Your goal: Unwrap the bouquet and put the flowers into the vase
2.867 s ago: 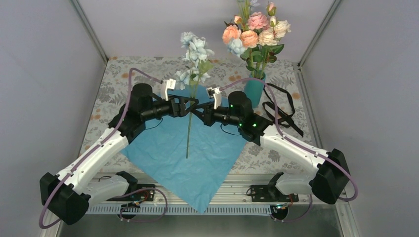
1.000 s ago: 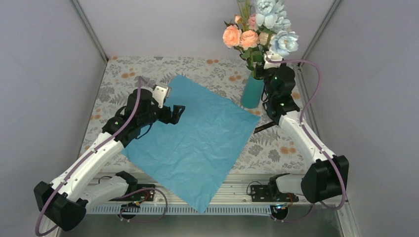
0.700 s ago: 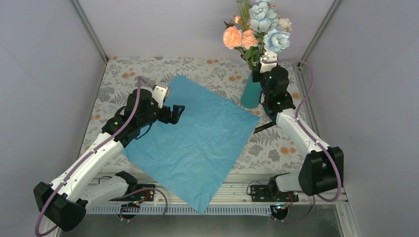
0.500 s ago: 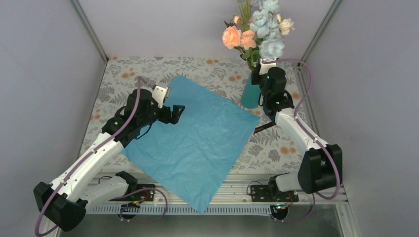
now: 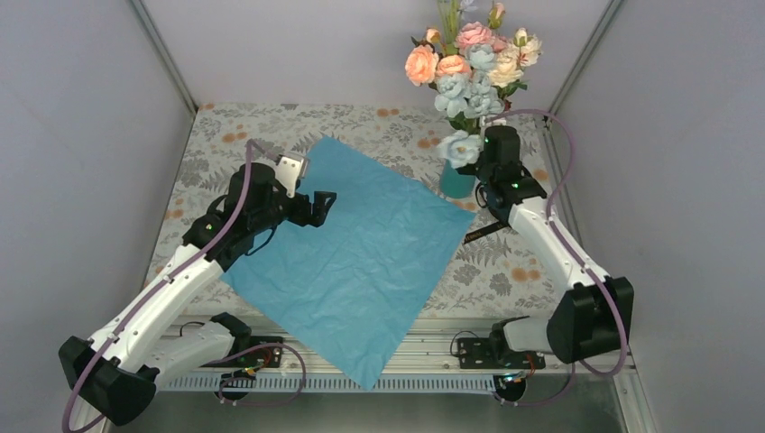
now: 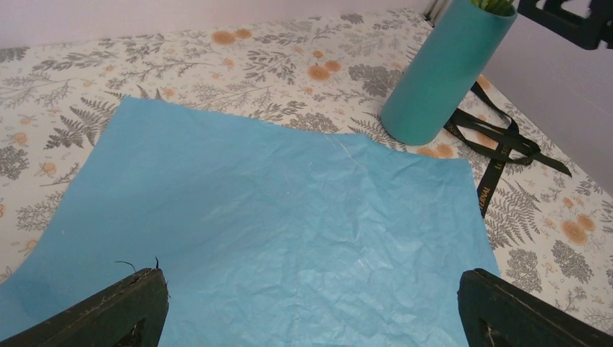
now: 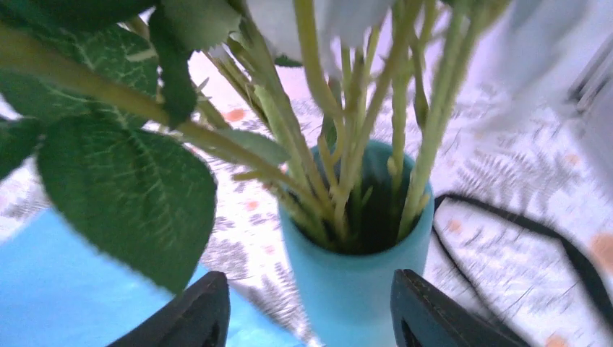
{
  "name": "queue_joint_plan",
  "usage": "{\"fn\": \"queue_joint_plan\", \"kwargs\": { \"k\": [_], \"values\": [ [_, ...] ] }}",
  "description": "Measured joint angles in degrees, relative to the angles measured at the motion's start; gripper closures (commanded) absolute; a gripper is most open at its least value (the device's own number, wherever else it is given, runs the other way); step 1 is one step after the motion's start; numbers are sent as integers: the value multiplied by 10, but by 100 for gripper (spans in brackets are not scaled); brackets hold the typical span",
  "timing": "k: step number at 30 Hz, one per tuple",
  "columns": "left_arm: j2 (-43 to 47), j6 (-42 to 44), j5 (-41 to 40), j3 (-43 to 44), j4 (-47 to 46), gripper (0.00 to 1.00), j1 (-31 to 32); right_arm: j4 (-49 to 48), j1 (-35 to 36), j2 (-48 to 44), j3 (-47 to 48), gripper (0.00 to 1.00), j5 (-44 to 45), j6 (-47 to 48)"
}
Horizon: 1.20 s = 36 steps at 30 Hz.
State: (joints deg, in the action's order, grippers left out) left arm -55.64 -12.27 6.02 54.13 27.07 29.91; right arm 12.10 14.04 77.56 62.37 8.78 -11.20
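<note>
While right end effector hangs released near vase, left end effector spread wide

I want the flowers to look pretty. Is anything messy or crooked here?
A little. One pale-blue bloom droops low beside the vase rim, below the other flowers. A black ribbon lies tangled on the tablecloth next to the vase, and the blue paper sticks out past the tablecloth's near edge.

A robotics lab test cell: plain grey panel walls on bare aluminium posts box in a table under a floral tablecloth, with a left arm and right arm bolted to a metal rail at its near edge
</note>
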Motion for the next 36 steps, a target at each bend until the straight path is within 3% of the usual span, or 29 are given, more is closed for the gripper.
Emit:
{"fn": "queue_joint_plan", "kwargs": {
  "k": [5,6,23,36],
  "values": [
    [2,-11,-3,16,14,0,0,76,0,-50,1,3,-50,-39],
    [3,-14,-5,19,15,0,0,92,0,-57,1,1,-60,-43],
    [29,-78,-69,133,78,0,0,270,0,-221,10,1,-165,-112],
    [65,-99,-82,109,82,0,0,263,0,-361,9,1,-194,-139]
  ]
}}
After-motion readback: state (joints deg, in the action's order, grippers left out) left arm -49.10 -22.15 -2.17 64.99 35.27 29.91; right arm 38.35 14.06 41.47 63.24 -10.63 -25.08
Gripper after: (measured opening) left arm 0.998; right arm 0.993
